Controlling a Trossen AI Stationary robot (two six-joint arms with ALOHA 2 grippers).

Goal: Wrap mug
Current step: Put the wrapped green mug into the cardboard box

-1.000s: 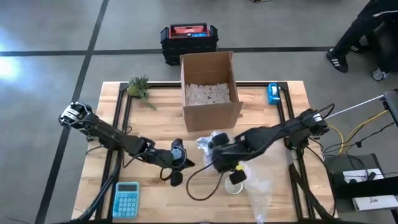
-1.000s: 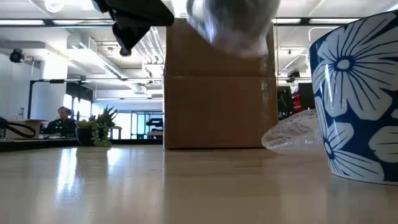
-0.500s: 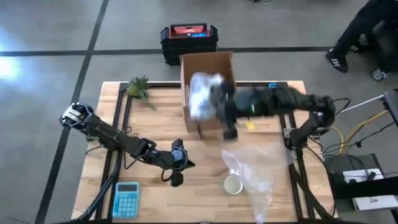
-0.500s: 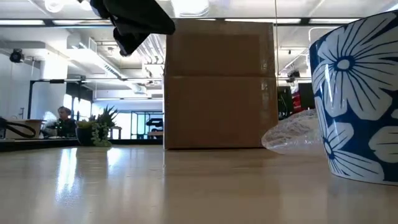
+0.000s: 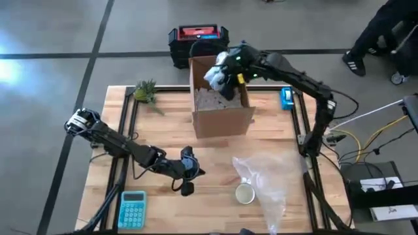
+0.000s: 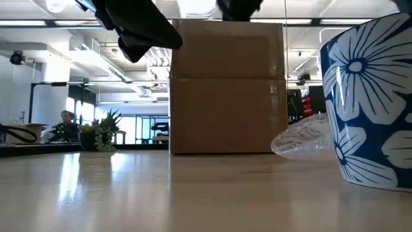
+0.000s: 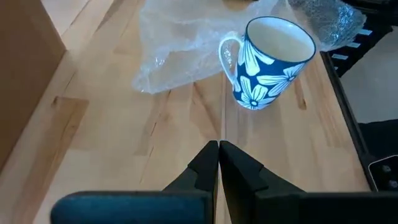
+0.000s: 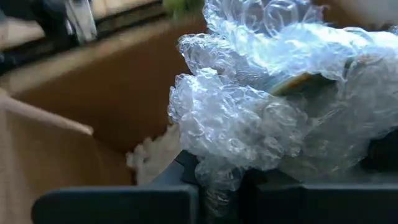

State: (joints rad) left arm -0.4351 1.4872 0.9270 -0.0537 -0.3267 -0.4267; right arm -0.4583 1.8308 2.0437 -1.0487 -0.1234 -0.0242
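A blue mug with white flowers (image 7: 270, 62) stands upright on its base near the table's front edge, also in the high view (image 5: 245, 193) and the low view (image 6: 373, 96). A loose sheet of bubble wrap (image 5: 271, 186) lies beside it. My right gripper (image 5: 228, 73) is over the open cardboard box (image 5: 221, 94) at the far side, shut on a bubble-wrapped bundle (image 8: 273, 106). My left gripper (image 7: 219, 155) hovers shut left of the mug, with nothing in it. My right gripper pinches the bundle's lower bubble-wrap folds (image 8: 214, 177) between its two fingers, several crumpled layers. The bundle is lifted clear and sits over the box's opening. The fingers themselves are mostly in plain sight, with the wrap only over their inner tips.
Packing peanuts (image 5: 215, 98) fill the bottom of the box. A small plant (image 5: 145, 91) is at the far left corner, a blue tape dispenser (image 5: 286, 98) at the far right, a calculator (image 5: 132, 209) at the near left. A black and red case (image 5: 198, 40) sits on the floor beyond.
My right gripper has risen from beside the mug and swung toward the far edge with the bubble-wrapped bundle, which is now over the open box. The mug and the loose sheet stayed where they were.
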